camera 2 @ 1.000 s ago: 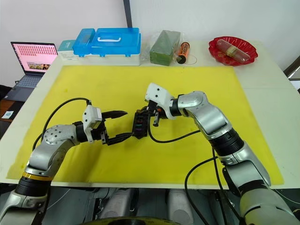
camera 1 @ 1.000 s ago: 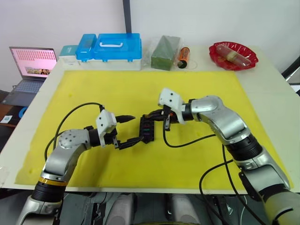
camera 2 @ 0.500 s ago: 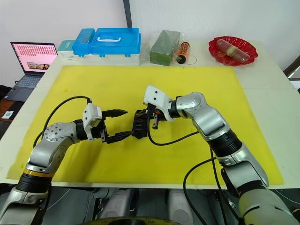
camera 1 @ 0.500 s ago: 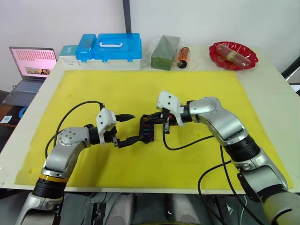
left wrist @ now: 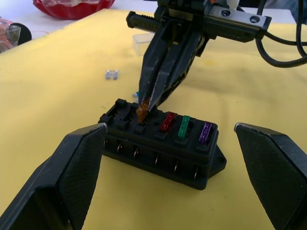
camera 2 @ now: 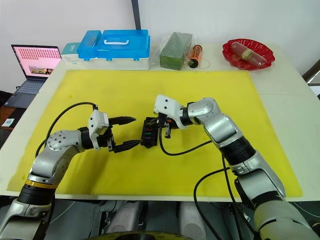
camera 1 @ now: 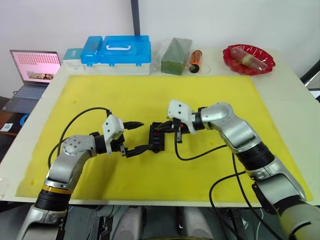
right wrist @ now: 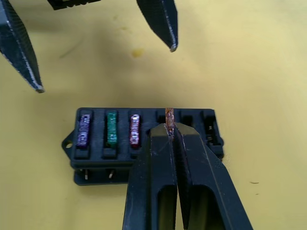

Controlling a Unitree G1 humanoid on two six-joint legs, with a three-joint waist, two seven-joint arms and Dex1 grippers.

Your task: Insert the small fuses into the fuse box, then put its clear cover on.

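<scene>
The black fuse box (camera 1: pixel 156 138) sits mid-mat with purple (right wrist: pixel 84 130), green (right wrist: pixel 112 128) and red (right wrist: pixel 135 129) small fuses standing in its slots. My right gripper (right wrist: pixel 169 127) is shut on a tan fuse (left wrist: pixel 142 112), holding it upright with its lower end at the slot beside the red one. On the box's left, my left gripper (camera 1: pixel 143 135) is open, its fingers (left wrist: pixel 72 177) spread wider than the box and apart from it. A loose grey fuse (left wrist: pixel 112 74) and the clear cover (left wrist: pixel 143 39) lie on the mat beyond the box.
The yellow mat (camera 1: pixel 100 95) covers the table. Along the back edge stand a blue-lidded storage case (camera 1: pixel 117 52), a green block (camera 1: pixel 176 56), an orange tube (camera 1: pixel 195 61) and a red dish (camera 1: pixel 248 58). A laptop (camera 1: pixel 32 70) sits at the far left. Black cables trail from both wrists.
My right gripper has edged slightly left and down over the fuse box with the tan fuse. The left gripper has barely moved.
</scene>
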